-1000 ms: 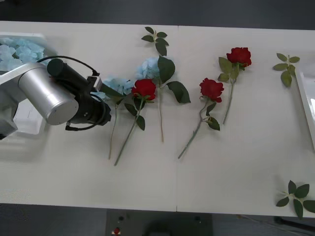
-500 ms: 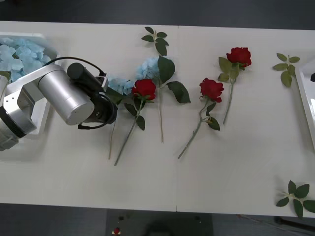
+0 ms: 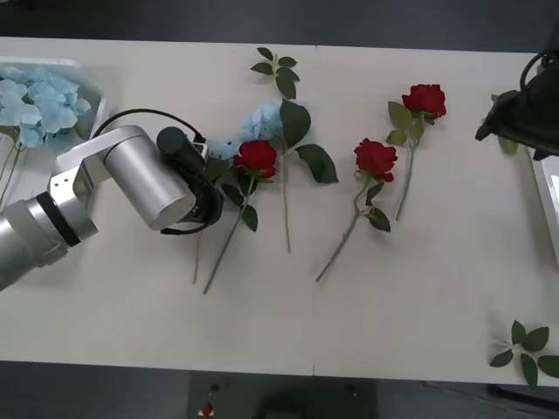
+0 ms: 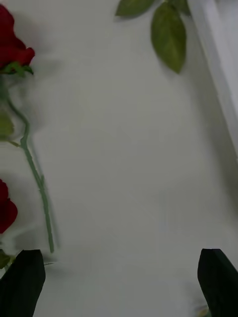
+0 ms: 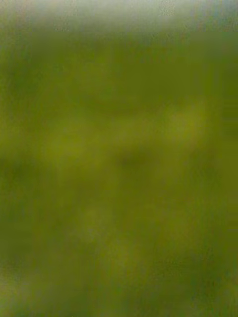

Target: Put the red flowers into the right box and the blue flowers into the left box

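We see the left end effector (image 3: 212, 179) low over the white counter (image 3: 262, 323), its tip buried in the leaves of a blue hydrangea (image 3: 225, 150) and just beside the nearest red rose (image 3: 256, 157); we cannot tell whether it is apart or together, since the arm's silver body covers it and its wrist camera gives nothing but a green blur. A second blue hydrangea (image 3: 265, 119) lies just past that rose, farther from the arm. More blue hydrangeas (image 3: 39, 98) already sit in the left box (image 3: 94, 112), well behind the left end effector on its own side.

Right end effector (image 4: 119, 277) hovers at the far right of the counter with its black fingers (image 4: 22, 282) apart, holding nothing. Beside it, toward the middle, lies a red rose (image 3: 424, 99) with its stem (image 4: 34, 173) running along the counter; another rose (image 3: 376, 159) lies just beyond. On its other side, the white rim of the right box (image 3: 543, 188), with a loose leaf sprig (image 4: 168, 34) near that rim. Another leaf sprig (image 3: 527, 346) at the counter's near right corner.
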Controlling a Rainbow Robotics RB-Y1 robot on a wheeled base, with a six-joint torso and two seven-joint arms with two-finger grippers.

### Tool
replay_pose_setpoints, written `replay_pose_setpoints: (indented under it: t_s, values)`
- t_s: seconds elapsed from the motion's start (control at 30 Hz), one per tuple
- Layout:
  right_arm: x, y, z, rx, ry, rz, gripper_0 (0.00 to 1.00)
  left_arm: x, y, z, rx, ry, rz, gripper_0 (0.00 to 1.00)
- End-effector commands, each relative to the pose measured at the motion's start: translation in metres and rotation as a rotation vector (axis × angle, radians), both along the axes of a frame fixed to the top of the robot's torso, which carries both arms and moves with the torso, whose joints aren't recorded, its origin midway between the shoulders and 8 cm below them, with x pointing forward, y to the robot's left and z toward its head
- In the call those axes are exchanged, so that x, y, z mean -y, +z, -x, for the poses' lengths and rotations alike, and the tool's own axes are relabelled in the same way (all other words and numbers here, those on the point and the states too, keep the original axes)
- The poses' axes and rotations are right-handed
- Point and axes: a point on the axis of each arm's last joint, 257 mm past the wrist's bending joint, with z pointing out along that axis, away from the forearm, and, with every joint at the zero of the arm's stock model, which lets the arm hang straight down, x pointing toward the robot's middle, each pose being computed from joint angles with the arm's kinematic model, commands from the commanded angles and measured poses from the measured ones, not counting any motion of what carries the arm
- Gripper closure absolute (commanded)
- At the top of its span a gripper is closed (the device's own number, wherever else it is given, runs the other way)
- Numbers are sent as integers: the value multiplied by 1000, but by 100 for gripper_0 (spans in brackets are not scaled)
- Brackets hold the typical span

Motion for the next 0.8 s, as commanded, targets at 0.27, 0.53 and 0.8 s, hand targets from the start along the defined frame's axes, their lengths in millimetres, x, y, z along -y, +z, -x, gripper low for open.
replay_pose_setpoints:
  t_s: [0.27, 0.53, 0.8]
  values:
    - [-57, -28, -66, 72, -37, -21, 10, 7, -4, -4, 48, -18, -29, 36]
    - [-73, -68, -86, 79, 102, 16, 10, 7, -15, -9, 55, -10, -31, 36]
    - [-80, -95, -101, 114, 129, 32, 10, 8, -15, -10, 61, -15, -36, 100]
